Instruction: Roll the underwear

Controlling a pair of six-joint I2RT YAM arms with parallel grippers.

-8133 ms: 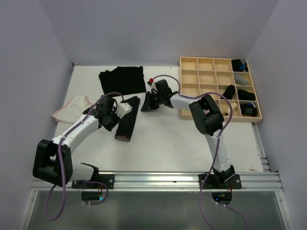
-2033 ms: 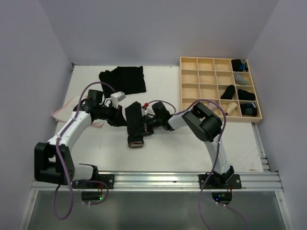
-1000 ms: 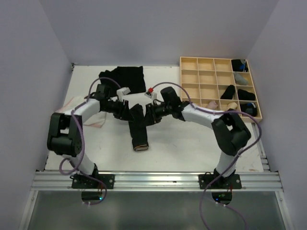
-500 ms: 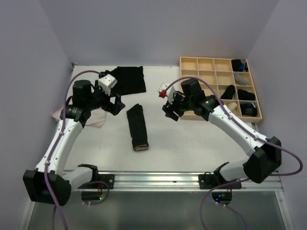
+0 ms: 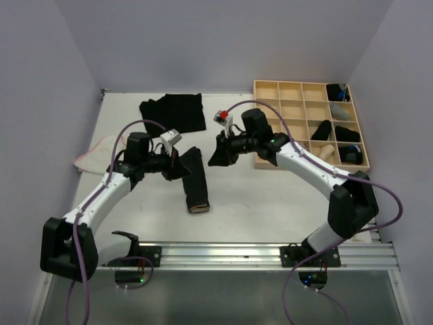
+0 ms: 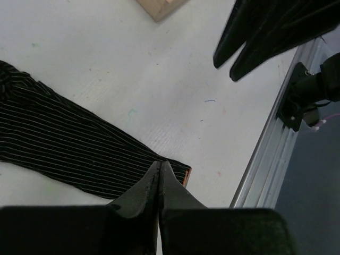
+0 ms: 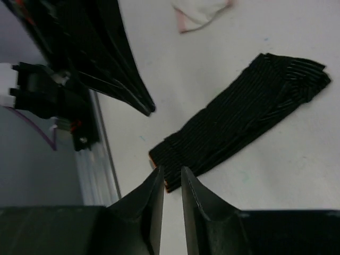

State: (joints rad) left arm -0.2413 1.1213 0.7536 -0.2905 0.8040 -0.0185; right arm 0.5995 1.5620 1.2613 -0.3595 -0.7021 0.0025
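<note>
One underwear (image 5: 194,179) lies folded into a long black pin-striped strip in the middle of the table, its orange-edged end toward the near edge. It also shows in the left wrist view (image 6: 79,143) and the right wrist view (image 7: 239,119). My left gripper (image 5: 183,167) (image 6: 160,163) is shut on nothing, just left of the strip's far half. My right gripper (image 5: 214,160) (image 7: 171,170) hangs to the strip's right, jaws a narrow gap apart and empty. More black underwear (image 5: 172,112) lies at the back. A whitish underwear with pink edging (image 5: 95,154) (image 7: 199,13) lies at the left.
A pale wooden grid tray (image 5: 281,125) stands at the back right, with dark rolls in its right-hand cells. Its corner (image 6: 159,5) shows in the left wrist view. A metal rail (image 5: 216,254) runs along the near edge.
A second ago both grippers were at the strip's far end, then lifted apart. Now both have come back beside it. The left gripper has gone from wide open to shut. The strip has not moved.
</note>
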